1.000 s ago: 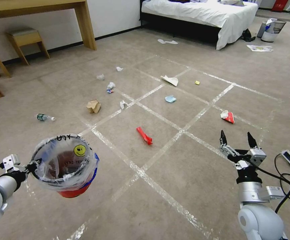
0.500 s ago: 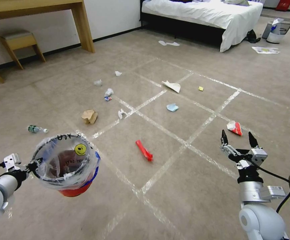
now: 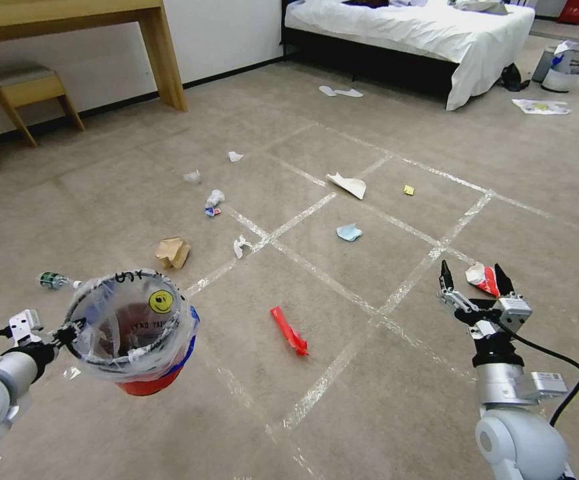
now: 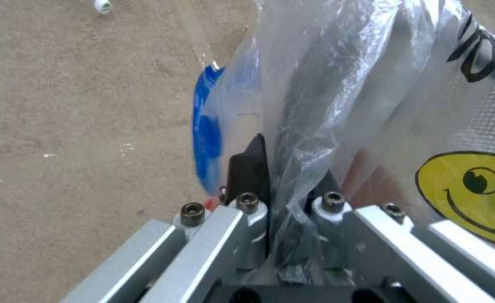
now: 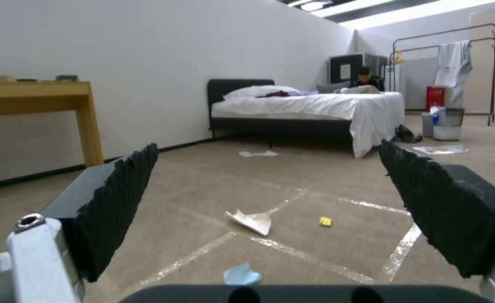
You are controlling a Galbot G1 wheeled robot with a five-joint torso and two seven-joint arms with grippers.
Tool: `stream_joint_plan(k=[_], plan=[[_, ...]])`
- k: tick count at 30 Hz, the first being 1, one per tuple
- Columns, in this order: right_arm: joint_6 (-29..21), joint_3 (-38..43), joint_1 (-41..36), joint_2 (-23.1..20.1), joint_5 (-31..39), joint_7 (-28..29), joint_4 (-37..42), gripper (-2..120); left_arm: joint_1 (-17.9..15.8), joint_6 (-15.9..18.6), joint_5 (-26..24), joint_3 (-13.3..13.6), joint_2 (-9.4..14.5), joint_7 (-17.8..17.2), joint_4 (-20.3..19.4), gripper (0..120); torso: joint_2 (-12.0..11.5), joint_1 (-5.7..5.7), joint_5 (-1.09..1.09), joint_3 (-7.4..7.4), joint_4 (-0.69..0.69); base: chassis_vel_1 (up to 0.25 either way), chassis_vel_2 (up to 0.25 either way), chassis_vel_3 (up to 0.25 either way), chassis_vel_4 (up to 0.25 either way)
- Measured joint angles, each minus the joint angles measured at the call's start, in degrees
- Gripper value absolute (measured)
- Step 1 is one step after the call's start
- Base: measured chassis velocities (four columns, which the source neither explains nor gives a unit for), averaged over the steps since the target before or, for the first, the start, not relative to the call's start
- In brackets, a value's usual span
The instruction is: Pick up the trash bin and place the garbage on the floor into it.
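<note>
The floor [image 3: 382, 160] is a beige-grey short carpet crossed by shiny clear tape lines that make a grid. The trash bin [image 3: 132, 330] is small, round and red, lined with a clear plastic bag that folds over its rim; a yellow smiley sticker [image 3: 160, 301] and black handwriting show through the bag, and a blue patch sits on its side. It hangs above the carpet at the robot's left, where the left end effector [image 3: 69, 330] is pinching its rim and the bag [image 4: 292, 139]. The right end effector [image 3: 474, 280] is held above the carpet at the right with its fingers spread wide. The garbage lies scattered: a brown paper bag [image 3: 172, 252], a white paper [image 3: 348, 185], a red wrapper strip [image 3: 289, 331], a red-white packet [image 3: 481, 275], a blue tissue [image 3: 349, 232], a small bottle [image 3: 54, 281].
</note>
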Motion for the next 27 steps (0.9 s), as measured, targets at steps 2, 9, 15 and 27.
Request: stream_joint_plan(k=[2,9,15,27], plan=[[0.0,0.0,-0.08,-0.09,0.03,-0.02,0.0,100,0.02,0.0,0.23,0.03,-0.24,0.0,0.0,3,0.0,-0.03,0.0,-0.02,0.02,0.0,0.0,0.0,0.0],[0.13,0.06,-0.1,-0.3,0.04,0.03,-0.12,100,0.0,0.0,0.53,0.12,-0.68,0.04,0.0,3,0.01,-0.03,0.0,-0.02,0.02,-0.018,0.016,0.012,-0.024],[0.17,0.11,-0.01,-0.55,0.31,0.17,-0.14,100,-0.13,-0.02,0.71,0.37,-1.0,0.05,-0.16,3,0.0,-0.02,0.0,-0.01,0.0,-0.105,0.089,0.1,-0.114],[-0.03,-0.39,1.18,-1.41,0.08,0.8,-0.97,100,-0.07,-0.05,1.14,0.4,-1.4,0.11,-0.23,3,0.0,0.0,0.0,0.0,-0.01,-0.05,0.062,0.054,-0.056]])
